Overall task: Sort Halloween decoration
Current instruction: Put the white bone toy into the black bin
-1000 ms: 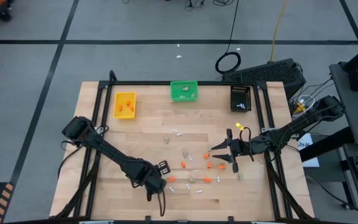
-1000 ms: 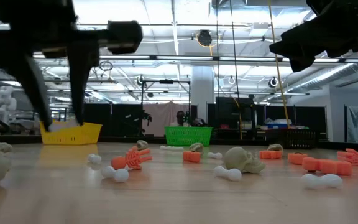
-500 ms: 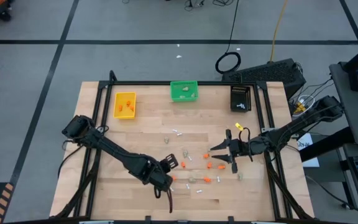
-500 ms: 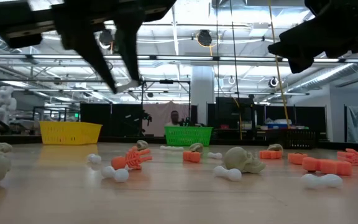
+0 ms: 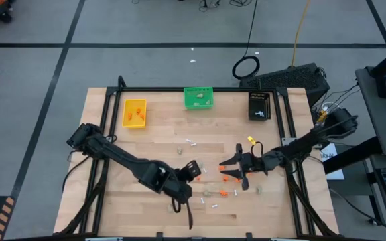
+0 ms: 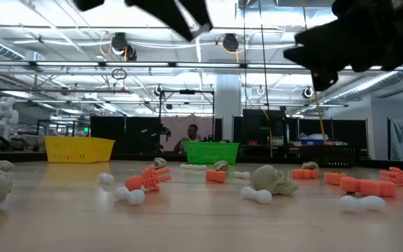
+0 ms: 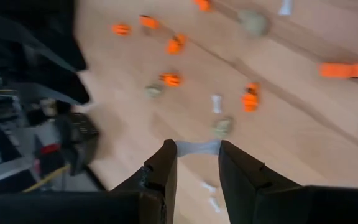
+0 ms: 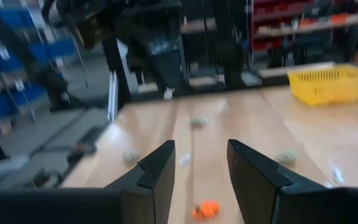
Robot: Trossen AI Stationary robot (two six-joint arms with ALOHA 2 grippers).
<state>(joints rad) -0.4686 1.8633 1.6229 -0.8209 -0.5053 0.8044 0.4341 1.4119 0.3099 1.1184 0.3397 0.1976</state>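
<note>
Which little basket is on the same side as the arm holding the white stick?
The yellow basket. It sits on the left gripper's side, and that gripper pinches the white stick; green is in the middle, black opposite.

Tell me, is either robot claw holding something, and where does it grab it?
The left claw pinches a thin white stick between its fingertips, seemingly end to end. The right claw is open and empty.

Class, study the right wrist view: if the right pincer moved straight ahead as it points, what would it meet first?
Most likely the left pincer, hanging ahead above the table with a white stick in its grip, though depth is hard to judge.
</note>
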